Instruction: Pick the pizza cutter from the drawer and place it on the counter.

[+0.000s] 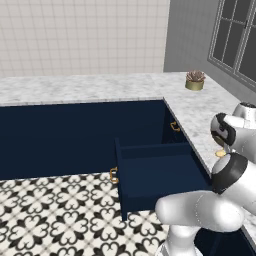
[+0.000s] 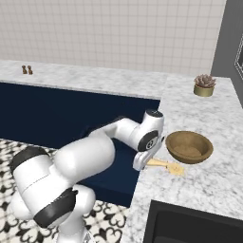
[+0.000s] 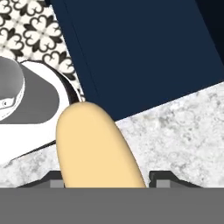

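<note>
The pizza cutter (image 2: 167,165) is tan-yellow and lies low over the white marble counter (image 2: 209,182), at its edge and beside the bowl. A small bit of the pizza cutter (image 1: 220,153) peeks out past the arm in the left base view. My gripper (image 2: 142,164) is at its handle end. In the hand view the handle (image 3: 96,144) fills the gap between the two fingertips (image 3: 162,179), which sit tight against it, so the gripper is shut on it. The navy drawer (image 1: 155,175) stands pulled out below the counter edge, and its dark inside (image 3: 144,52) shows past the marble (image 3: 183,127).
A brown wooden bowl (image 2: 189,145) sits just right of the cutter. A potted succulent (image 2: 204,85) stands at the counter's far corner. A dark sink (image 2: 190,223) opens at the near right. Two small shakers (image 2: 27,70) stand far left. Patterned floor tiles (image 1: 60,215) lie below.
</note>
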